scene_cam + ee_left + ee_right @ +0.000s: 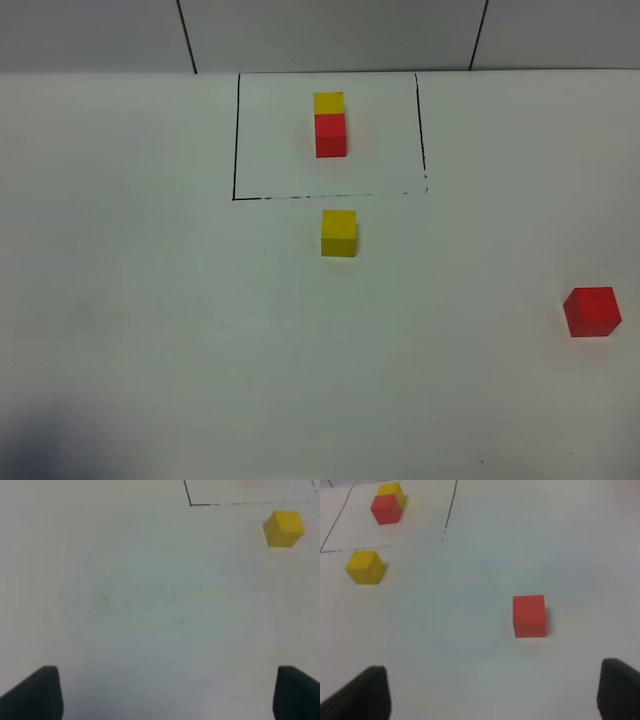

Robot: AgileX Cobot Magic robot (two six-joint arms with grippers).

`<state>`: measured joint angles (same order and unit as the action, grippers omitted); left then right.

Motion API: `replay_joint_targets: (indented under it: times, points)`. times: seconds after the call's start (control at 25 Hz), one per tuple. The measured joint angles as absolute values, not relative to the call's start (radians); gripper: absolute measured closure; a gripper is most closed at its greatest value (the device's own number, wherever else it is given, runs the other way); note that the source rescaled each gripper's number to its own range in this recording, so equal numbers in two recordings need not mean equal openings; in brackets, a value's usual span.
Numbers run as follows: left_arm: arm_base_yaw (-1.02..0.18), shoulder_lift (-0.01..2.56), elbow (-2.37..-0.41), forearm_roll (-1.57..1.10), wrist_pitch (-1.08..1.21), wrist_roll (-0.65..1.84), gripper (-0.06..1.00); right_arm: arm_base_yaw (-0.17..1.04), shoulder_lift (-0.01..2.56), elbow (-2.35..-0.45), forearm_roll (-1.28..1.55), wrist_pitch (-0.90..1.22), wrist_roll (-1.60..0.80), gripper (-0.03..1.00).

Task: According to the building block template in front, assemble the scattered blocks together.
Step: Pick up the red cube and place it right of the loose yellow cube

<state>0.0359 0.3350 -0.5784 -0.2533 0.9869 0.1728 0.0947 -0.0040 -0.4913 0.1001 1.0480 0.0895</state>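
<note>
Nothing is joined yet; 2 blocks lie loose on the desk (150, 330). The left end effector (170, 695) and right end effector (495, 692) gape wide, empty. The red block (529, 616) sits close ahead of the right; the yellow block (283, 528) is far ahead of the left, near the template (330, 125).

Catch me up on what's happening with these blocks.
A two-armed robot is set to copy the building block template, a yellow cube joined to a red one inside a drawn black rectangle. Nothing is being handled: the left gripper and the right gripper are both open and empty. The loose yellow cube sits just outside the rectangle's near edge, and the loose red cube lies well apart from it, far to the right. The two are not yet joined.
</note>
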Motion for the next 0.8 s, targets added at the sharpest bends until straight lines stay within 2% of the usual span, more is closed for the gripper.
replay_joint_targets:
  times: [0.32, 0.8]
  points:
    - [0.036, 0.149, -0.512, -0.228, 1.048, 0.175, 0.16, 0.095, -0.004, -0.491, 0.100, 1.048, 0.089, 0.22]
    - [0.036, 0.074, -0.504, -0.190, 1.060, 0.125, 0.22, 0.095, -0.004, -0.491, 0.100, 1.048, 0.089, 0.22]
